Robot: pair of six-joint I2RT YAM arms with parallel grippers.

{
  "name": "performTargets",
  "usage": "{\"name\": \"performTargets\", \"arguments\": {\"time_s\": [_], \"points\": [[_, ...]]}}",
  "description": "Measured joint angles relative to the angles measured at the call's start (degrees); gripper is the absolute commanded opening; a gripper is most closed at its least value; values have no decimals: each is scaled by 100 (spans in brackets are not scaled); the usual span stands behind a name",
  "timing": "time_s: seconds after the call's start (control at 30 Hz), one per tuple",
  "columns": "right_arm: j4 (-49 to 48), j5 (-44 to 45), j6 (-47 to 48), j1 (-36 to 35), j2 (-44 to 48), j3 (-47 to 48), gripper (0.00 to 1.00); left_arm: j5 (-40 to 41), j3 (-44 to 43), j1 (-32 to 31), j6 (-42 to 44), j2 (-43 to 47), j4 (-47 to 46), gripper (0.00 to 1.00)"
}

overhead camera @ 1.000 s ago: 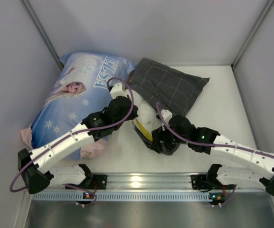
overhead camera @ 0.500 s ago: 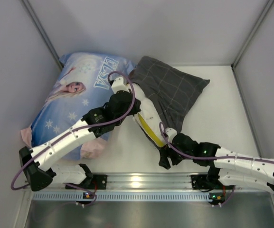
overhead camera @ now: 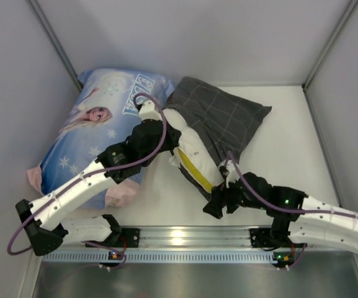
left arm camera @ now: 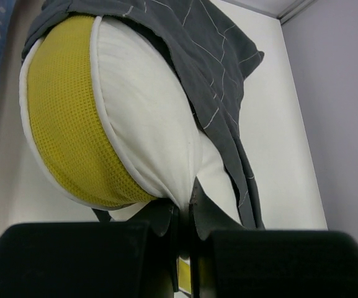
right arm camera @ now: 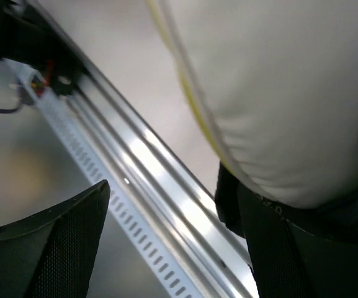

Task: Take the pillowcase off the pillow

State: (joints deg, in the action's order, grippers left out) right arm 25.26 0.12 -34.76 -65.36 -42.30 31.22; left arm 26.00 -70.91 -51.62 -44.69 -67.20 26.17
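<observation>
Left wrist view shows left gripper (left arm camera: pixel 187 206) pinching the pillow (left arm camera: pixel 143 105), pillowcase (left arm camera: pixel 188 43) half off.

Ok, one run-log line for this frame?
left gripper shut on pillow | right gripper open at pillow's near end | pillowcase on far part and down right side

Open table (overhead camera: pixel 290 146) right of pillowcase (overhead camera: pixel 219 115); ELSA pillow (overhead camera: pixel 92 130) leftward.

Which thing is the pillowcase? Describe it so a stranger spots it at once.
Start at the big blue ELSA pillow by the left wall. Just right of it lies the pillowcase, half pulled off a white pillow with a yellow band. It alone is dark grey with thin light check lines.
</observation>
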Motion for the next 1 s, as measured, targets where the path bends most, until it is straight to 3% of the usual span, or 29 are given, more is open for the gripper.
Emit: {"name": "performTargets", "arguments": {"time_s": [0.27, 0.73, 1.0], "points": [[247, 243, 166, -129, 649, 1429, 85, -564, 321, 15, 284, 485, 562, 0], [1056, 2485, 87, -72, -1408, 1491, 85, -1325, 1274, 22, 232, 903, 870, 0], [1027, 2931, -94, 387, -1596, 1097, 66, -1517, 1405, 22, 131, 1436, 933, 0]]}}
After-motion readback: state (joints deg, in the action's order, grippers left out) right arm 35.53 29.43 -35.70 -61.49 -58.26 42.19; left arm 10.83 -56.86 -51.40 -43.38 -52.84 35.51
